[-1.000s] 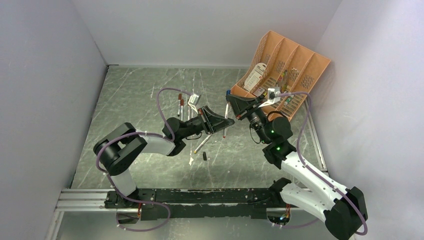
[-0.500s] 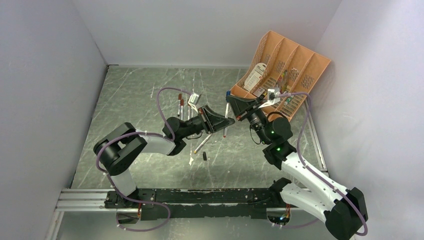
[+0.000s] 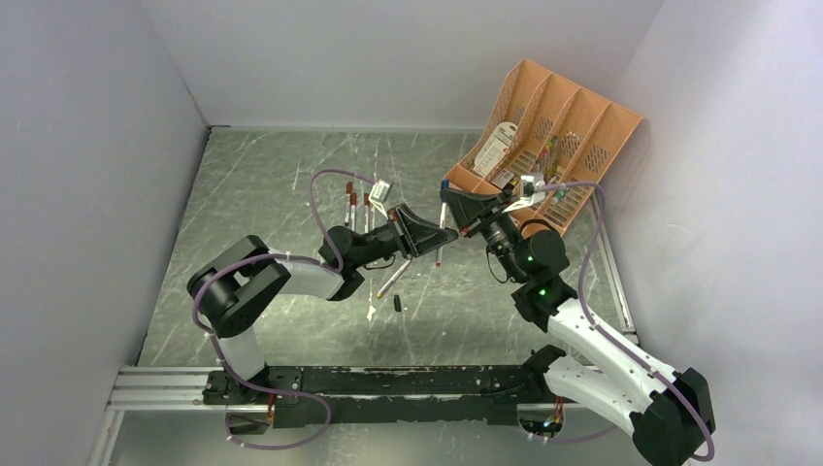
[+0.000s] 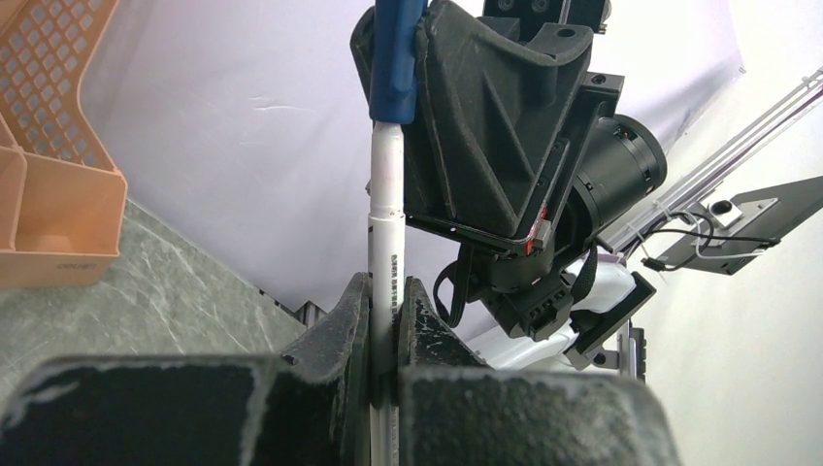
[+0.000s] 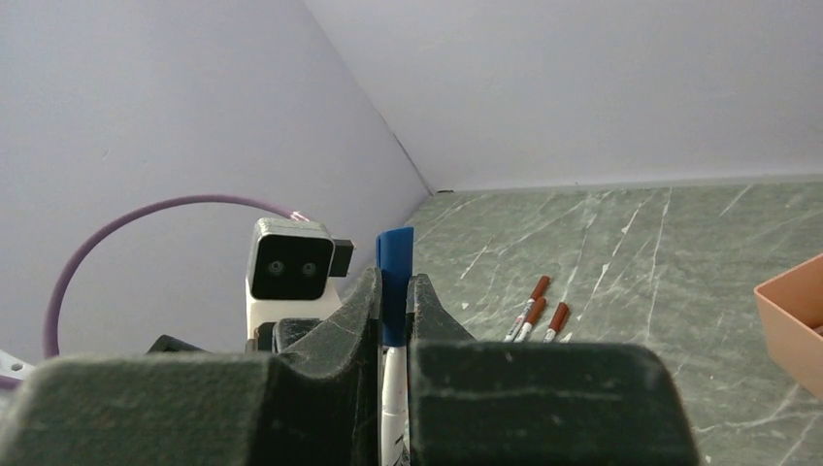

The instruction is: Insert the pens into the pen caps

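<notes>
Two end effectors met in mid-air above the surface (image 3: 262, 194), well clear of the loose pens (image 3: 348, 203) lying on it. The left end effector (image 4: 385, 303) was closed tight on the barrel of a white pen (image 4: 386, 209). The right end effector (image 5: 393, 291) was clamped just as narrowly on a blue cap (image 4: 394, 58). The pen's upper end sat at the cap's mouth and seemed to have entered it, though how deep could not be told.

The main risk lay in the push. If the two axes were slightly off, the barrel would probably slide down through the left fingers (image 4: 335, 325), or the cap would back out through the right ones instead of seating. A sideways load could also lever the thin pen askew in its grip. If either side let go before the cap was seated, the piece would likely fall to the surface.
</notes>
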`<move>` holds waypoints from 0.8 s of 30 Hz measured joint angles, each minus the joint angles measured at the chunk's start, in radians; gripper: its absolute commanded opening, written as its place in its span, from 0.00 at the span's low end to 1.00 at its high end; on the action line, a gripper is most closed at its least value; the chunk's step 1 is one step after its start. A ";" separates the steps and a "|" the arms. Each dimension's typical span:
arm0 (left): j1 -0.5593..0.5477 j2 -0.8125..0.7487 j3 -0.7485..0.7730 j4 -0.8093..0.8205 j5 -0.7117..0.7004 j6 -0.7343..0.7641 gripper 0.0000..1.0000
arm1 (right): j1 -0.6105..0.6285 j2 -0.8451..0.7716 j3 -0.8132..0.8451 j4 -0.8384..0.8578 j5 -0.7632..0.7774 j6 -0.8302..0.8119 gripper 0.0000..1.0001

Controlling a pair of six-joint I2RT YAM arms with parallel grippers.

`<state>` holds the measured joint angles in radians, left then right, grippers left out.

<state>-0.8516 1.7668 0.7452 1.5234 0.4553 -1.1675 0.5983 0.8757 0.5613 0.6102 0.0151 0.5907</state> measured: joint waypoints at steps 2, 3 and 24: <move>0.000 0.000 0.000 0.000 0.000 0.000 0.07 | -0.001 0.000 0.000 -0.003 0.000 0.000 0.00; 0.000 0.000 0.000 0.000 0.000 0.001 0.07 | -0.001 -0.001 0.000 -0.003 0.000 0.000 0.00; 0.114 0.028 0.170 0.007 0.200 0.035 0.07 | -0.002 -0.091 -0.035 -0.045 -0.004 0.022 0.45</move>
<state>-0.7376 1.7950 0.9150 1.5307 0.6556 -1.1328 0.5964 0.7845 0.5259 0.5655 0.0109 0.6128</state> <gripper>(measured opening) 0.143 0.358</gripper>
